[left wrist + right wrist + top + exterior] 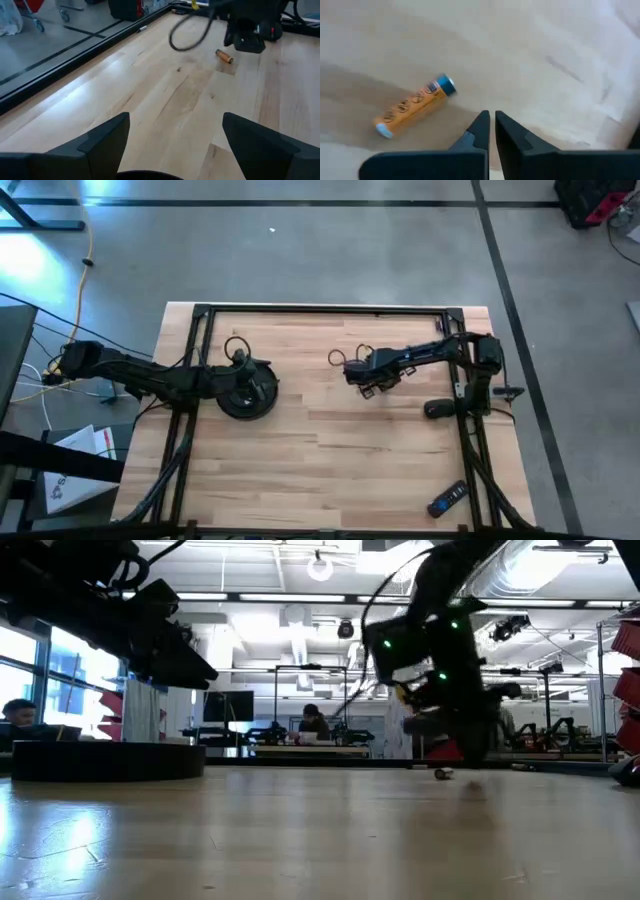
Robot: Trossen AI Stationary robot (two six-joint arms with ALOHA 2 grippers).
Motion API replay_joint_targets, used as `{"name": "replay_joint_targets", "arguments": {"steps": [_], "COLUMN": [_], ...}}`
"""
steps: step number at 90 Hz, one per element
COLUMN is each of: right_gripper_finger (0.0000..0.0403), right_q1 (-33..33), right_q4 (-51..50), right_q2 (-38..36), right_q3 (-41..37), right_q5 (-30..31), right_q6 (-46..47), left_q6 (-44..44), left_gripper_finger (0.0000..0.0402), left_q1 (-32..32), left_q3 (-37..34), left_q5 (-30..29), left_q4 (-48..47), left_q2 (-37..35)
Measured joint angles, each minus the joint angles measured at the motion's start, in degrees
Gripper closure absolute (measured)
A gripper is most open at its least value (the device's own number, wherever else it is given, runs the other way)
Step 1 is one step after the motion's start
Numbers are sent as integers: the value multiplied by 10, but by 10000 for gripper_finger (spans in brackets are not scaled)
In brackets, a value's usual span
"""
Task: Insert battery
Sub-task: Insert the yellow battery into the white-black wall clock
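— Where's the battery (415, 106) right now?

— Lying loose on the table (330, 450), on its side, a bit right of centre. From overhead it's tucked under the right gripper (372, 388), so you can't pick it out there; the right wrist camera shows it best, an orange cell with a blue band at one end.

— Has that gripper got hold of it?

— No. Its fingers (481, 131) are pressed almost together with nothing between them, and the battery sits just beside the tips, untouched. I'd guess the arm is parked above it to line up a pick, and would need to spread those fingers first.

— And the other arm?

— The left gripper (172, 137) is spread wide and empty, hovering over a round black disc (246, 394) at about nine o'clock from the table's centre. My guess is it's waiting there out of the way.

— What does the battery go into?

— Likely the remote control (447, 499), down at five o'clock near the table edge, well apart from the battery.

— Can you read the label?

— There's dark printing along the orange wrap, but I can't make out a brand or any word
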Motion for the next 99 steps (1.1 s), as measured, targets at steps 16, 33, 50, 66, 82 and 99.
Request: {"name": "replay_joint_targets", "arguments": {"steps": [16, 33, 50, 66, 82, 99], "right_gripper_finger": [403, 403, 403, 402, 368, 287], "right_q1": [12, 27, 28, 37, 74, 110], "right_q4": [22, 85, 157, 152, 124, 158], "right_q2": [0, 0, 0, -2, -3, 6], "right_q3": [45, 46, 35, 35, 35, 36], "right_q5": [50, 53, 57, 149, 162, 203], "right_q6": [50, 36, 55, 127, 234, 331], "left_q6": [4, 4, 4, -1, -28, -36], "left_gripper_finger": [97, 97, 97, 97, 97, 97], "left_q1": [0, 0, 0, 0, -2, -30], "left_q3": [0, 0, 0, 0, 0, 0], "left_q5": [0, 0, 21, 75, 167, 202], "left_q4": [0, -4, -11, -14, -70, -115], "left_q2": [0, 0, 0, 0, 0, 0]}}
